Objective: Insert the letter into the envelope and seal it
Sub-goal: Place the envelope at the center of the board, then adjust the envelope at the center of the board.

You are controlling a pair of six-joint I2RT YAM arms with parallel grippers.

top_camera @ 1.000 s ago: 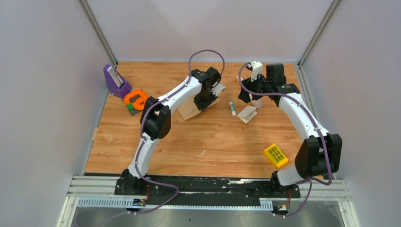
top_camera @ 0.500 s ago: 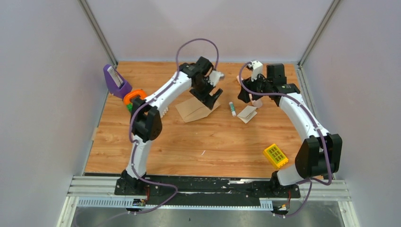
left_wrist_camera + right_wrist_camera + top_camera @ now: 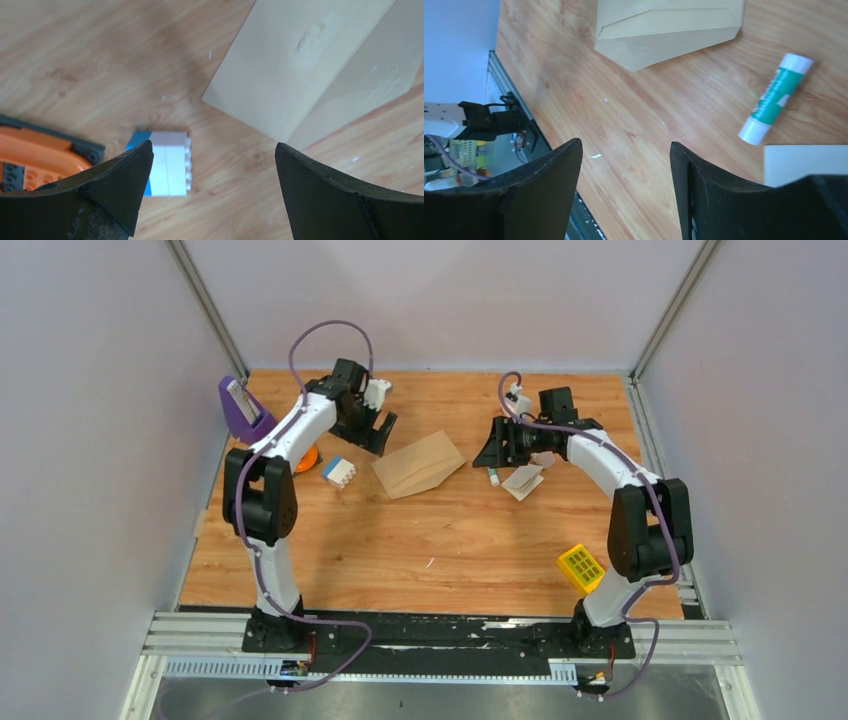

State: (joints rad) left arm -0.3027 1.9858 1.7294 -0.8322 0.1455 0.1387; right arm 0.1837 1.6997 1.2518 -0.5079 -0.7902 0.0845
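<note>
Now, left fingers [image 3: 212, 147]: wide apart, empty.
Right fingers [image 3: 624, 144]: part open, empty.
Envelope [image 3: 420, 465]: centre of surface [image 3: 440, 540], flap seemingly open.
Letter [image 3: 523, 480]: outside it, beside right fingers.
Risk: flat sheet may slide or crease when pinched.

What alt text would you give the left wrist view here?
The left gripper hangs open and empty over the wooden table, the tan envelope flat at upper right. A white and blue toy brick lies at lower left, an orange object at the left edge.
</note>
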